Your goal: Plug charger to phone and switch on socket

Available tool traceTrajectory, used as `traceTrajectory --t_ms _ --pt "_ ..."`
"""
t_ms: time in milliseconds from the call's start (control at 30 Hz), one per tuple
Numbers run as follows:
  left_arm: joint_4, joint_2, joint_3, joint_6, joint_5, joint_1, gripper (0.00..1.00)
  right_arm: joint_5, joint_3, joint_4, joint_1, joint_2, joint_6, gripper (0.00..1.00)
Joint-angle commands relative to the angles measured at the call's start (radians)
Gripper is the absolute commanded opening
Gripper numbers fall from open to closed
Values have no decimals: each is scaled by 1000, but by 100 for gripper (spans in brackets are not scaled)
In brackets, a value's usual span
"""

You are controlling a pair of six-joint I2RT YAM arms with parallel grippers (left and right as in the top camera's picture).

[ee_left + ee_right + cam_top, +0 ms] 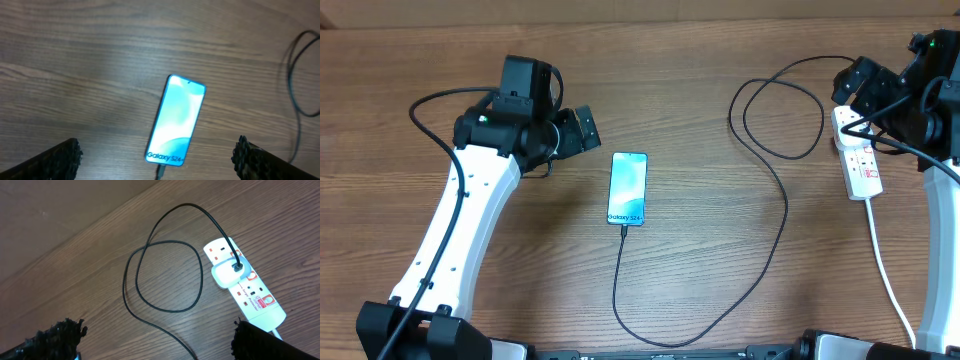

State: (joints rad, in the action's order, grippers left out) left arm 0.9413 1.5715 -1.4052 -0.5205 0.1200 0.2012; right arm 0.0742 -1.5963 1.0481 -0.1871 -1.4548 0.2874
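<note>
One phone (628, 188) near, untouched by gaping left end effector (588, 128).

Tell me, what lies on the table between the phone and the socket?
In the overhead view, only the charger lies between the phone and the socket: its black cable loops and runs across the otherwise bare table.

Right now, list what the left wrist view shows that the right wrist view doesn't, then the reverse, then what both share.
Only the left wrist view: the phone, lying flat with its screen lit, and the charger meeting its lower edge. Only the right wrist view: the socket, with a white adapter seated in one outlet and the black cable looped beside it. Both: a stretch of that black cable and the wooden table.
</note>
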Motion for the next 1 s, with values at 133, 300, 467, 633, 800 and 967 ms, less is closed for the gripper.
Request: traceTrajectory --t_ms 133,300,467,633,800,967 --pt "-224 -40 246 27 -2 3 99 -2 -13 -3 3 27 -4 100" --pt "-480 -102 474 27 33 3 100 -2 -13 -3 3 27 -5 100" --pt "-714 -187 688 27 38 3 100 -2 -13 -3 3 27 -5 100" --pt "-902 -282 863 35 27 3 100 -2 -13 -3 3 27 -5 100" --pt "-1031 -371 983 117 26 3 99 -2 -13 -3 3 27 -4 100" --pt "-1121 -465 1081 151 26 0 100 -2 -13 -3 3 27 -5 100"
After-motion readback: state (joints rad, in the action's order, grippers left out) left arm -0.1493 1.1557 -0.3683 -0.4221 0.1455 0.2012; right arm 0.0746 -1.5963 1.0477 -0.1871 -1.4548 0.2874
